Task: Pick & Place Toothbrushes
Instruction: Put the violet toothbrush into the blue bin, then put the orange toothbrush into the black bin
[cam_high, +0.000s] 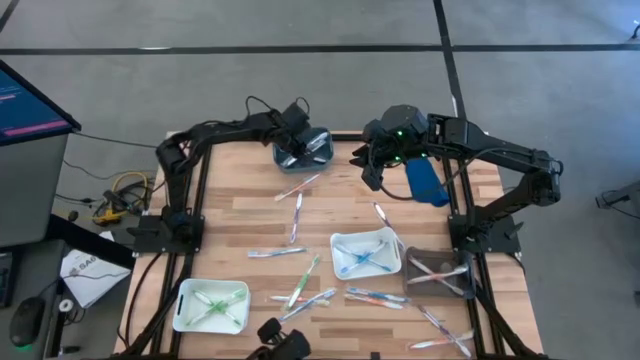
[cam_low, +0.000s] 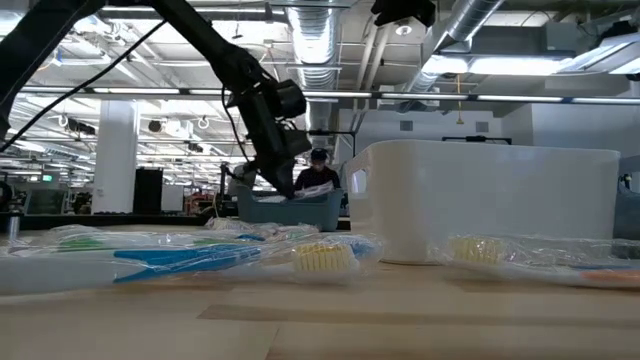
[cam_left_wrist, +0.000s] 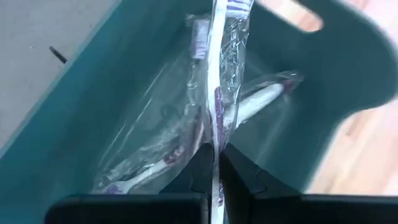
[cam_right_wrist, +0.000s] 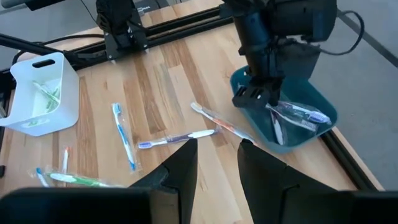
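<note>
The left pincer (cam_left_wrist: 214, 163) is clamped on a clear-wrapped white-and-purple toothbrush (cam_left_wrist: 219, 81), whose long axis runs straight out from the fingertips over the teal plastic tray (cam_left_wrist: 93, 112); two more wrapped brushes lie crossed inside. The high view places this tray (cam_high: 318, 150) at the desk's (cam_high: 240, 215) far edge. The right pincer (cam_right_wrist: 217, 155) hangs partly spread, empty, above the desk. The right wrist view shows the left pincer (cam_right_wrist: 256, 96) over the tray rim.

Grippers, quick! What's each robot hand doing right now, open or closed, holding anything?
Left gripper: shut on a wrapped toothbrush, over the teal bin.
Right gripper: open, holding nothing, above the table.
</note>
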